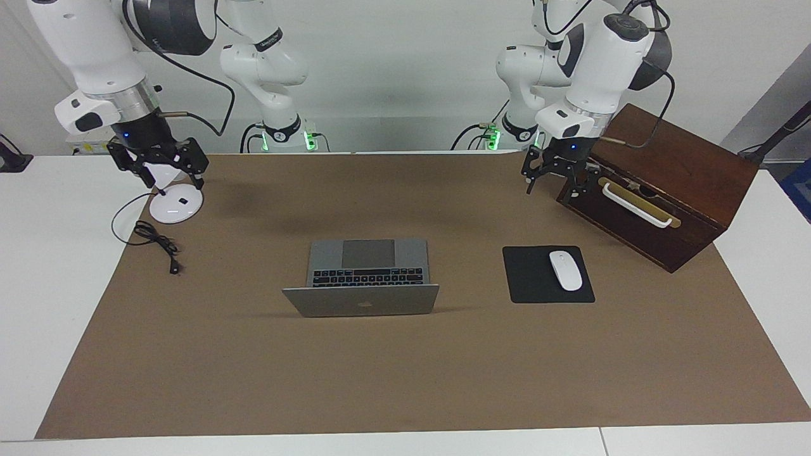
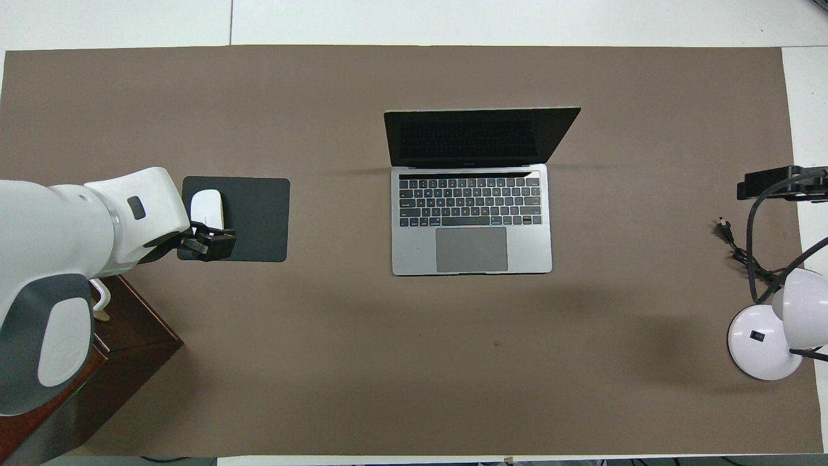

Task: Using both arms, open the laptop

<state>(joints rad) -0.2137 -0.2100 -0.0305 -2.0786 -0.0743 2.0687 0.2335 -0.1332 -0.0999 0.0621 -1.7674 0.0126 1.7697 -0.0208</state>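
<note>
Already the laptop stands open, so both arms should just hang clear: left gripper spread empty at two o'clock, right gripper at ten, fingers unreadable.

We see a white table under a brown mat. On the mat lie an open laptop, a black pad with a mouse, a wooden box, a lamp base and a cord.
</note>
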